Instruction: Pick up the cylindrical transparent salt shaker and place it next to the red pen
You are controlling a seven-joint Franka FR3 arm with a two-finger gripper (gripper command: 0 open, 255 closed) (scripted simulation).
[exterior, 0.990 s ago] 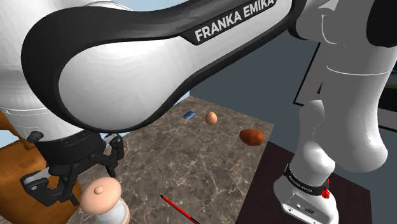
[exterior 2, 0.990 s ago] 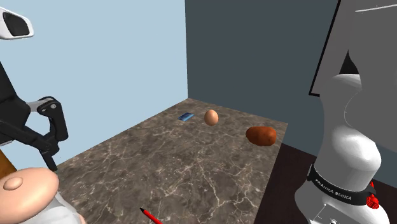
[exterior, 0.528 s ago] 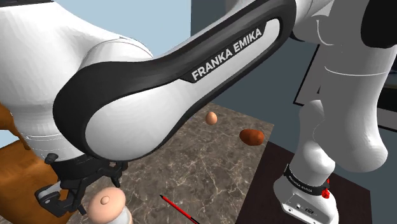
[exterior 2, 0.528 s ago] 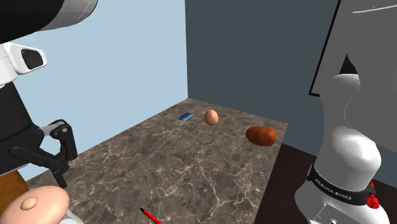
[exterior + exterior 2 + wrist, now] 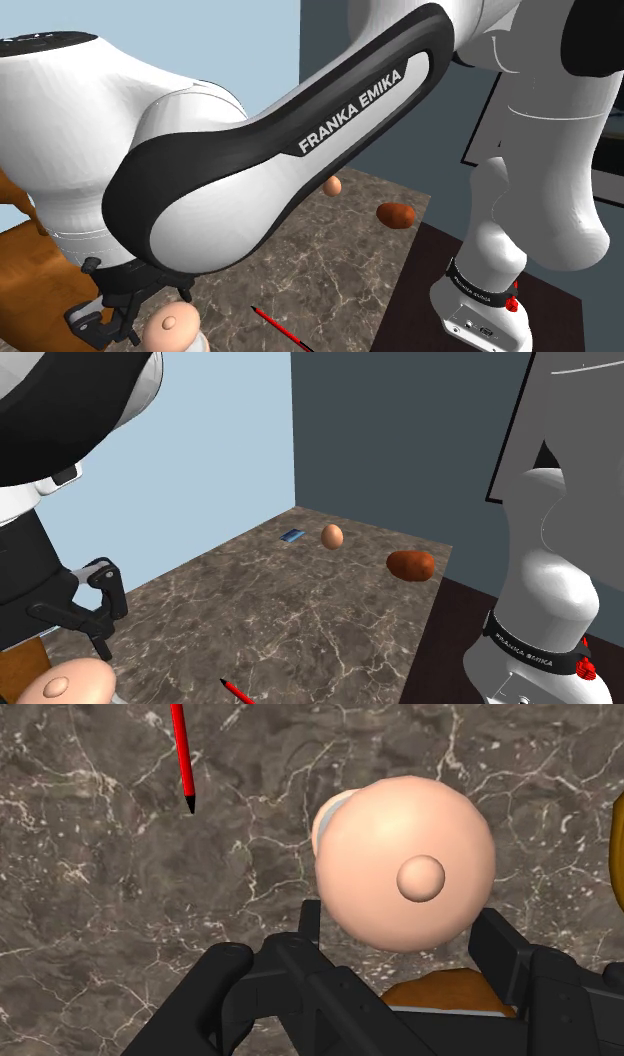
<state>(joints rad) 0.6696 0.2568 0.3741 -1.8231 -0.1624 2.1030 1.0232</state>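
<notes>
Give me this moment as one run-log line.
phase: pre-grasp | gripper: open, straddling salt shaker | red pen: on marble top, apart from shaker

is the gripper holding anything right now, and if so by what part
Nothing is held. The gripper has its fingers open on either side of the salt shaker, level with its pinkish cap and not clasping it.

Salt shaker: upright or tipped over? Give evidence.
Upright. The salt shaker shows its round peach cap and centre knob from above, body mostly hidden beneath.
</notes>
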